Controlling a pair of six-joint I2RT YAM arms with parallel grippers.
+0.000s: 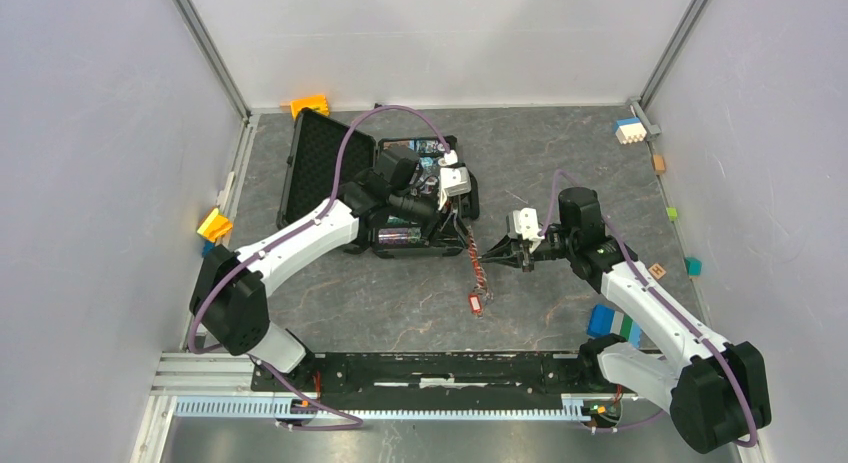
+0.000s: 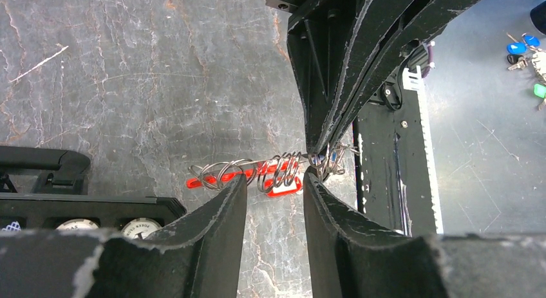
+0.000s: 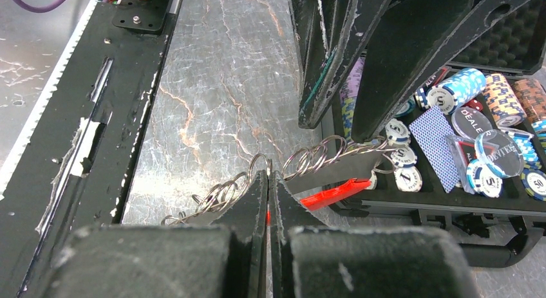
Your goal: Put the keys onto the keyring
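The keyring [image 1: 476, 278] is a chain of silvery rings with a narrow red tag [image 1: 475, 303] held up clear of the table. My right gripper [image 1: 492, 253] is shut on one ring of it [image 3: 267, 172], holding it up. In the right wrist view the red tag [image 3: 335, 192] shows just right of its fingertips. My left gripper [image 2: 275, 179] is open, and its fingertips straddle the ring chain [image 2: 277, 172] close to the right gripper's tips [image 2: 319, 153]. Small blue-headed keys [image 2: 521, 46] lie far off beyond the black rail. I see no red-headed key.
An open black case [image 1: 320, 163] with poker chips [image 3: 463, 85] and cards stands just left of the grippers. The black base rail [image 1: 440, 368] runs along the near edge. Blue and green blocks [image 1: 612, 323] lie by the right arm. Small coloured blocks line the walls.
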